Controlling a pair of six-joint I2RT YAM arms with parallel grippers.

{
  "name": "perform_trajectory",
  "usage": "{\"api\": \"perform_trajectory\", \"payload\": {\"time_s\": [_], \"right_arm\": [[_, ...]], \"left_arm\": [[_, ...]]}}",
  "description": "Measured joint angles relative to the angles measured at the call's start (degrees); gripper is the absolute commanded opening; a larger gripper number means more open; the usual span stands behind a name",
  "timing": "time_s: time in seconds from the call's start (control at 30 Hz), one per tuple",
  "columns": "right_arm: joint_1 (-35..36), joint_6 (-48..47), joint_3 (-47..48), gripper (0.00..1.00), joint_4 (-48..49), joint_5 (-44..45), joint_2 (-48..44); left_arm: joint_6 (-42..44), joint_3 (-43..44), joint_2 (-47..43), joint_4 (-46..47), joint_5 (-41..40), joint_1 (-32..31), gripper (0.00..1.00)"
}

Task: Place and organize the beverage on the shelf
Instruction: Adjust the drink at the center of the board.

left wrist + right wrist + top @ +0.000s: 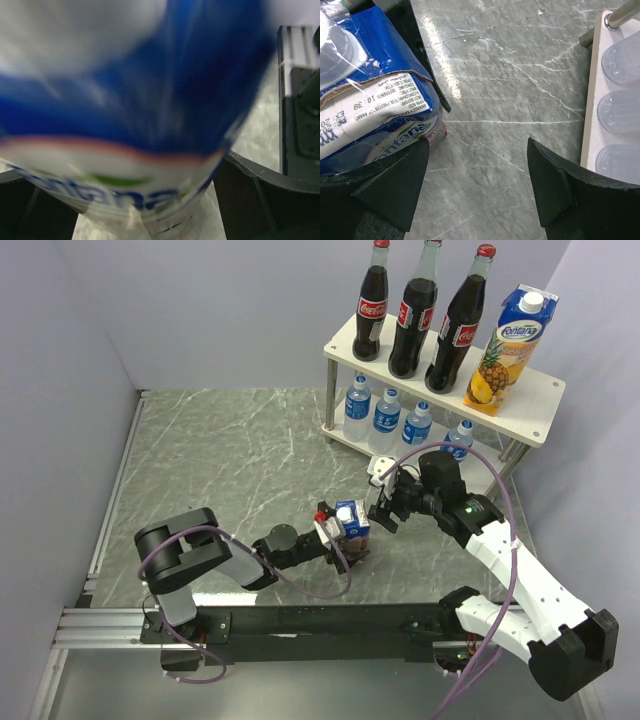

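Top external: one juice carton (352,520) sits mid-tabletop (230,460) between the left end effector (338,545) and right end effector (385,508); the shelf (530,405) carries cola bottles (412,315) and a second carton (508,345) on top, water bottles (388,420) on the lower tier. Left wrist: jaws spread wide either side of the blurred juice carton, contact unclear. Right wrist: jaws open over bare tabletop, juice carton just beside one finger (385,190).

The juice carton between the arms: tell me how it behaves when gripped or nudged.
The juice carton matches the tall, narrow shelved carton, so a high push would probably tip it. Its folded paperboard top suggests walls that dent under a hard squeeze. The glossy print may slide in the jaws.
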Motion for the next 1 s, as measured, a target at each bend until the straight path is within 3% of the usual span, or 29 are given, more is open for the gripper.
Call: {"api": "perform_trajectory", "payload": {"time_s": [0.27,0.53,0.57,0.67,0.83,0.93,1.0], "right_arm": [[-0.74,-0.04,-0.02,0.85,0.04,-0.24,0.02],[-1.57,0.11,-0.24,0.85,0.17,0.00,-0.02],[-1.68,0.11,-0.26,0.85,0.15,0.02,-0.02],[-2.19,0.13,-0.35,0.85,0.17,0.63,-0.22],[-2.62,1.01,-0.68,0.86,1.27,1.68,-0.31],[-2.62,2.36,-0.85,0.86,1.95,2.99,-0.31],[-2.71,3.69,-0.85,0.87,2.67,4.66,-0.33]], "left_arm": [[0.09,0.02,4.50,2.08,-0.72,-0.02,0.98],[0.46,1.92,8.48,6.40,-2.27,-0.13,0.85],[0.42,1.99,8.81,6.78,-2.34,-0.13,0.82],[0.24,2.05,9.44,7.82,-2.71,-0.24,0.51],[-0.07,2.34,9.75,8.26,-3.10,-0.28,0.34],[-0.02,2.45,9.51,7.89,-3.10,-0.31,0.18],[-0.11,2.80,9.03,6.69,-3.10,-0.31,0.15]]}}
